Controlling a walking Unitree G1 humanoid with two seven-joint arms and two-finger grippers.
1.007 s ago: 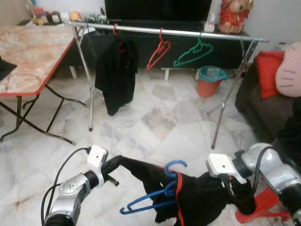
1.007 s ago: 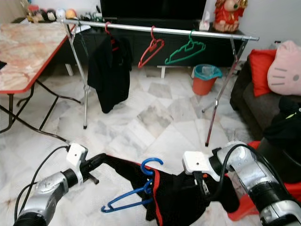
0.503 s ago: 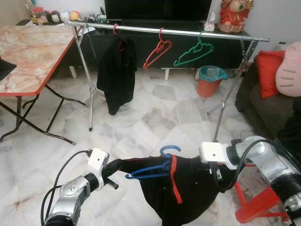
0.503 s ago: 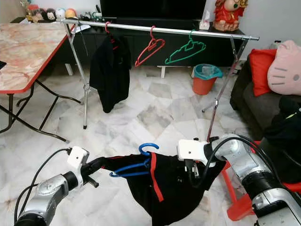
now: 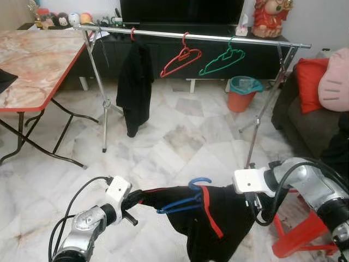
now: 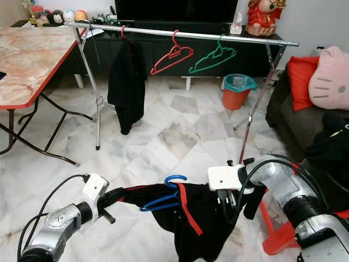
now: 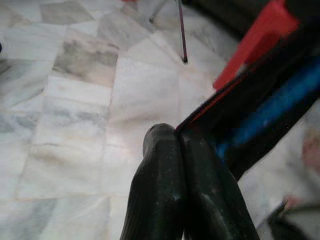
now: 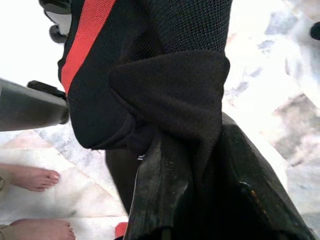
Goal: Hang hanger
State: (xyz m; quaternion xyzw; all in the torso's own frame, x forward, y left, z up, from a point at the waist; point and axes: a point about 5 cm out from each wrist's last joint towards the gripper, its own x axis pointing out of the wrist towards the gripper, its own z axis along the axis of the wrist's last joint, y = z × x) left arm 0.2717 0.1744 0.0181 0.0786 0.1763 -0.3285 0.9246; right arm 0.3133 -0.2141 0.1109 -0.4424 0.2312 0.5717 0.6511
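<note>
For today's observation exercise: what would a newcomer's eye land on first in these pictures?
First, the black garment with a red stripe on a blue hanger, stretched low between the left pincer and right pincer. Behind it, a silver rail carries a black shirt, a red hanger and a green hanger.

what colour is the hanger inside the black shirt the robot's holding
Blue; the hanger shows best in the right eye view, poking out of the black shirt.

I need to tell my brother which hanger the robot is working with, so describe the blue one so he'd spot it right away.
Find the long silver clothes rail across the room, then look down to the floor in front of it, where the left hand and right hand stretch a black garment with a red stripe. The blue hanger sits inside it, unlike the red hanger and green hanger on the rail.
</note>
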